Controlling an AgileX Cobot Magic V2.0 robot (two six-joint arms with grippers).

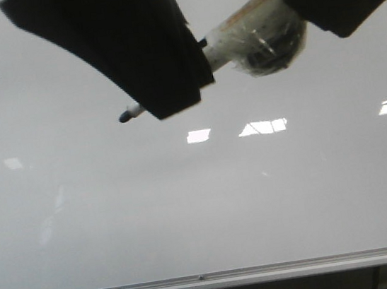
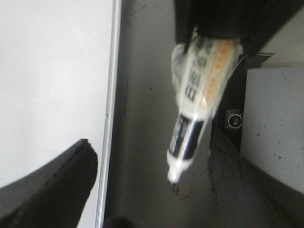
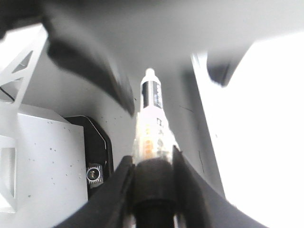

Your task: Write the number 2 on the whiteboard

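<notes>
A: Nearest the front camera, two dark grippers up top. Which one has the pen?

B: The right gripper (image 3: 153, 164). Its own wrist camera shows both fingers pressed against the barrel of the marker (image 3: 152, 126), rear end clamped, cap off. In the front view the marker (image 1: 237, 42) runs on a slant, tape-wrapped body at upper right, black tip (image 1: 125, 117) at lower left.

A: And the left gripper (image 1: 145, 51)?

B: It sits in front of the marker's middle and hides it. Both fingers show in its wrist view, apart from the marker, with its front end between the jaws. I'd call it spread, not holding.

A: Behind all that?

B: The whiteboard (image 1: 202, 207), big and glossy, ceiling lights reflected, silver rail (image 1: 211, 282) along the bottom. No number 2 on it yet, no stroke at all that I can make out.

A: Tip touching the board?

B: Cannot tell from the front. The wrist views suggest it is off the surface. My guess is the tip must go forward onto the board, and the right arm carries it.
</notes>
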